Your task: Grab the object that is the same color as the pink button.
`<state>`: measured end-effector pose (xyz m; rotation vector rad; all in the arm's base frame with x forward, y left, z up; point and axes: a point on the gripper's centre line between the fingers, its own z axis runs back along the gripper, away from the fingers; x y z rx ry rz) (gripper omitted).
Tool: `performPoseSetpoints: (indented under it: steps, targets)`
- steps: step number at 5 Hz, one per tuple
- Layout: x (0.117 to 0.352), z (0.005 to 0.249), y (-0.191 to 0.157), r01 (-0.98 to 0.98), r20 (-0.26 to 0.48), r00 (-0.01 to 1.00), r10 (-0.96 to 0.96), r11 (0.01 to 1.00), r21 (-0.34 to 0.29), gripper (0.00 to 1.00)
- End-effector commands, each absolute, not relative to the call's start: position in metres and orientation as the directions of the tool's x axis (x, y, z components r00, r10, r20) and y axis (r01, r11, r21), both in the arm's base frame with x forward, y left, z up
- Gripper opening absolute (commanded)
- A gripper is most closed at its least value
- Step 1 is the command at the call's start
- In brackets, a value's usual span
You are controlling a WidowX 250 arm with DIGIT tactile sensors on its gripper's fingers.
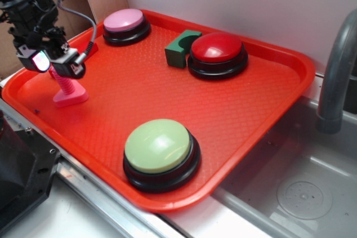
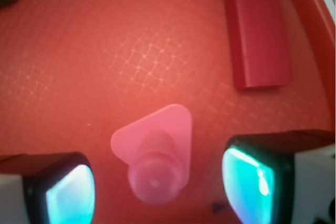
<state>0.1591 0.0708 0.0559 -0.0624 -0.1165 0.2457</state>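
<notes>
Pink toy bolt (image 2: 156, 156) stands upright on a red tray (image 1: 167, 82); the end effector (image 2: 157, 187) is spread around its shaft, pads apart from it.

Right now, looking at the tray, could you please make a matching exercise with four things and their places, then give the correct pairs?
Things:
1. pink button
2. green block
3. light green button
4. pink bolt

Places:
A. below the gripper, between its open fingers
B. touching the red button on its left
C. near front edge of the tray
D. far corner by the wall

Pairs: 1-D, 2-B, 3-C, 4-A
</notes>
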Motion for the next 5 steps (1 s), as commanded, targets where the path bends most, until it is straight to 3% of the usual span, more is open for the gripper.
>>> performPoseSetpoints:
  steps: [1, 2, 4, 5]
  targets:
    - [0.165, 0.038, 0.075, -0.226, 0.088, 0.969, 0.229, 0.973, -0.047, 1.00]
    - [0.167, 0.031, 0.073, -0.225, 0.085, 0.970, 0.228, 0.973, -0.044, 0.00]
    - [0.166, 0.043, 0.070, -0.219, 0.083, 0.971, 0.225, 0.973, -0.072, 0.00]
    - [0.167, 0.074, 0.066, -0.210, 0.080, 0.973, 0.217, 0.974, -0.090, 0.00]
